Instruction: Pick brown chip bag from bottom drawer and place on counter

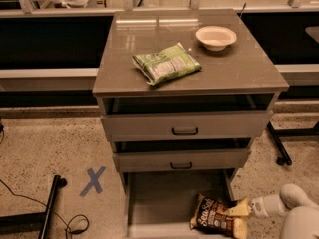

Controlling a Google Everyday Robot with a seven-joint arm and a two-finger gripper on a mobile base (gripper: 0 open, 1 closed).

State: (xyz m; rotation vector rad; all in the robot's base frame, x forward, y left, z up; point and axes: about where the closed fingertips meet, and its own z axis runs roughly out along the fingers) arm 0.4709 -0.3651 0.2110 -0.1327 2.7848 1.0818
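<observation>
**One claw at one brown bag, low in the third drawer**

Three grey drawers stand pulled out in steps, the two upper drawers [185, 125] each with a black handle. The bottom drawer [164, 198] is a flat-floored tray, its left and middle floor bare. One crinkly brown chip bag [219, 219] lies in its front right corner. The claw [242, 208], on a white arm [294, 208] coming in low from the right, is at the bag's tan upper right corner; I cannot tell its grip. On the glossy square table [239, 68] lie one green bag [167, 63] and one pale round bowl [216, 37], well apart, with the front right bare. One blue X [93, 180] marks the speckled floor to the left.
</observation>
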